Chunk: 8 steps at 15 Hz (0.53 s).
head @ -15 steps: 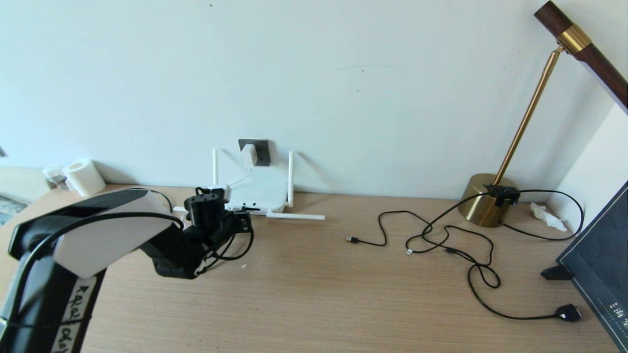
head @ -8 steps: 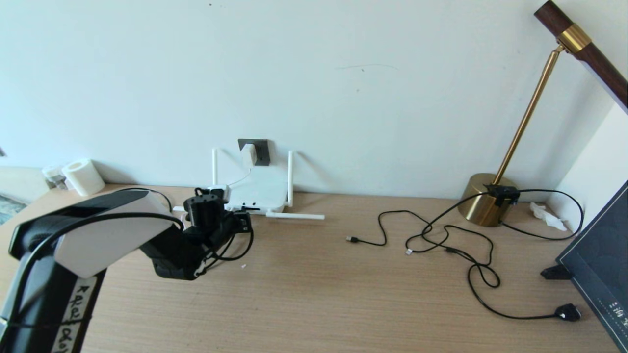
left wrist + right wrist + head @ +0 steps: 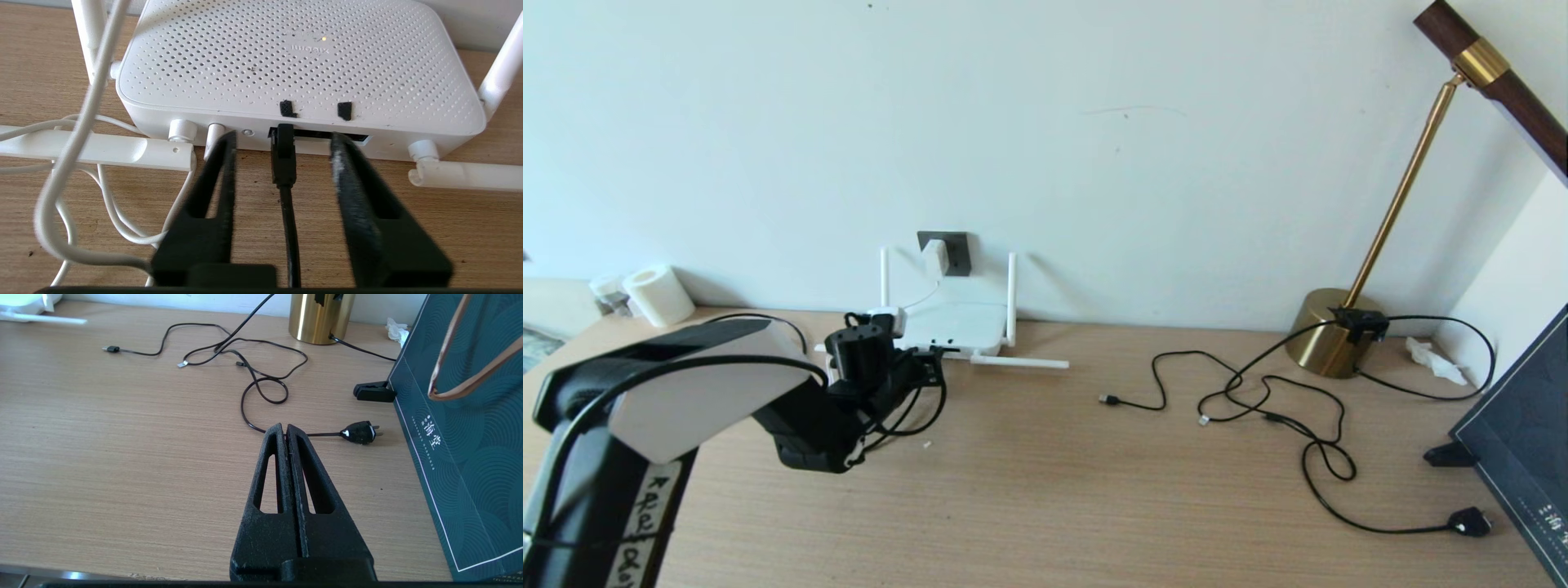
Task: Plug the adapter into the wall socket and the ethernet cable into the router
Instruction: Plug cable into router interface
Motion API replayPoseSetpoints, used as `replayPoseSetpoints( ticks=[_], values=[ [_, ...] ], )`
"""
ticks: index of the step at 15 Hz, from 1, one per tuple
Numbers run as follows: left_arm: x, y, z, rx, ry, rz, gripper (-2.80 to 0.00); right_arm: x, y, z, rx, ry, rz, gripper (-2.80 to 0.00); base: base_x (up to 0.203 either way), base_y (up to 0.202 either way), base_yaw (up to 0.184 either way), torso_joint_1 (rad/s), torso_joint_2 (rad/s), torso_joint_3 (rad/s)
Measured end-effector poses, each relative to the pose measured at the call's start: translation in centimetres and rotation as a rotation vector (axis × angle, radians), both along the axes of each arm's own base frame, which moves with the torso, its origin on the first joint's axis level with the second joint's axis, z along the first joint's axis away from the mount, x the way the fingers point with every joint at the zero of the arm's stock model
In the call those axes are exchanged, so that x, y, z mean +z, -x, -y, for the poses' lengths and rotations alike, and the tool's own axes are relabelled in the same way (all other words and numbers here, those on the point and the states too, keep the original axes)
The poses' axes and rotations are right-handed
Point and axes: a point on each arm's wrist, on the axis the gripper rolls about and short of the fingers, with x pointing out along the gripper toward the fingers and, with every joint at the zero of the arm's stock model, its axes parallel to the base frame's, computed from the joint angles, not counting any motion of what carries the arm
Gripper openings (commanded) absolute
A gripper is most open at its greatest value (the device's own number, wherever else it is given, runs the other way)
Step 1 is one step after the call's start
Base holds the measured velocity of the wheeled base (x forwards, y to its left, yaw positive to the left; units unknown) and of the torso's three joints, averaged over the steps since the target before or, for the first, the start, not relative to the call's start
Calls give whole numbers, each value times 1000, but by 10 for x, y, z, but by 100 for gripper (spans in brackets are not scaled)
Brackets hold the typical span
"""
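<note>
My left end effector (image 3: 282, 143) stands spread wide at the router (image 3: 302, 61), holding nothing, fingers either side of the ethernet cable (image 3: 284, 159), whose plug sits in a port; the adapter (image 3: 941, 255) sits in the wall socket (image 3: 957, 249), far behind; my right end effector (image 3: 286, 430) idles pressed together over the table (image 3: 122, 437).

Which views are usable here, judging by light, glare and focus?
Head view: even daylight, soft shadows, straight lines bowing toward the edges. Left wrist view: the flat white perforated router and black ethernet plug are sharp; the open left gripper nearest the lens looks soft. Right wrist view: daylight glare on the brass lamp base.
</note>
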Motion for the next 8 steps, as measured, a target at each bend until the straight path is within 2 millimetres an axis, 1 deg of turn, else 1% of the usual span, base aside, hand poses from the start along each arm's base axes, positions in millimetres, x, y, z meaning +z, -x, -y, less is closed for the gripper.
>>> replayPoseSetpoints(
  ticks=[4, 8],
  values=[
    [-4, 5, 1, -3, -3, -15, 0, 0, 0, 0, 0, 0, 0, -280, 0, 0, 0, 0, 0, 0],
    [-4, 12, -1, -3, -7, -14, 0, 0, 0, 0, 0, 0, 0, -280, 0, 0, 0, 0, 0, 0]
  ],
)
